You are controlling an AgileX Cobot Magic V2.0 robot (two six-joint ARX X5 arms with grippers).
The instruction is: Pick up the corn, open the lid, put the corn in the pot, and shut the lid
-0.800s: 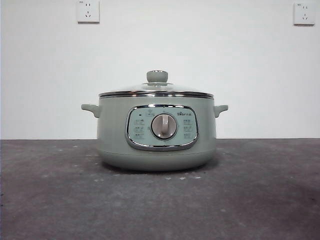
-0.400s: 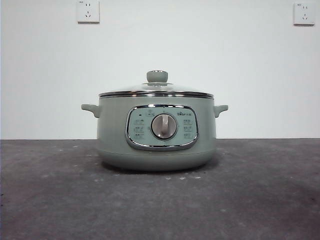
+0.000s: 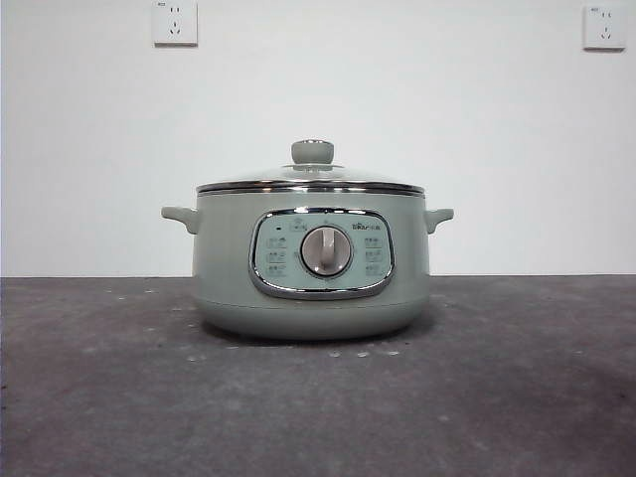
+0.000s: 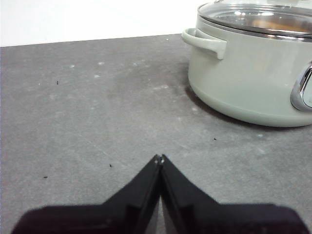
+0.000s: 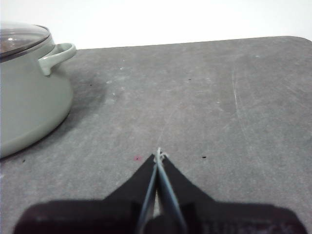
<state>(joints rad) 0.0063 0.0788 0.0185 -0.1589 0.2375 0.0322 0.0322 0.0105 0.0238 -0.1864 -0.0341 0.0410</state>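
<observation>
The sage-green pot [image 3: 312,263] stands in the middle of the dark table, its silver dial facing the front view. The glass lid [image 3: 311,180] with its green knob sits shut on the pot. The corn is not in view; an orange tint shows faintly under the lid [image 4: 265,18] in the left wrist view. My left gripper [image 4: 159,158] is shut and holds nothing, low over the table beside the pot [image 4: 253,73]. Beside the pot [image 5: 27,102] on its other side, my right gripper [image 5: 159,155] is shut with nothing in it.
The grey table [image 3: 318,407] runs under everything, with a few pale specks near the pot. A white wall behind carries two sockets [image 3: 175,22] [image 3: 604,27]. Neither arm shows in the front view.
</observation>
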